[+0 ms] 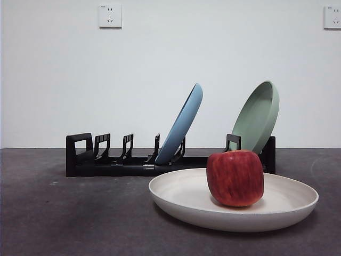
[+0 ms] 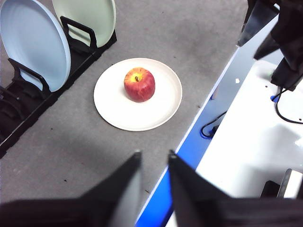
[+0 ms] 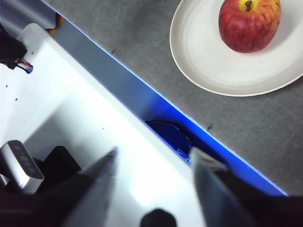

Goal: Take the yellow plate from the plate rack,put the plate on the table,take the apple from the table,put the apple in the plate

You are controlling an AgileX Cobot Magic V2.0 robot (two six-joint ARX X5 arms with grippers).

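A plain white wall with two power sockets (image 1: 110,16) stands behind the dark grey table (image 1: 64,218). Near the front of the table the yellow plate (image 1: 181,194) lies flat, cream in colour, and the apple (image 1: 235,177) sits upright on it, a little off the middle, stem up as the left wrist view shows. Just behind the plate runs the long black plate rack (image 1: 106,160). A blue plate (image 1: 184,124) leans in a slot near the rack's middle, and a pale green plate (image 1: 258,114) leans in a slot at the rack's end behind the apple; the other slots hold nothing.

The left gripper (image 2: 154,161) hangs above the table's near edge, well apart from the plate, its jaws parted by a narrow gap and gripping nothing. The right gripper (image 3: 154,158) hangs over the white base beside the table's blue-trimmed edge, its jaws spread wide and bare. Neither gripper shows in the front view
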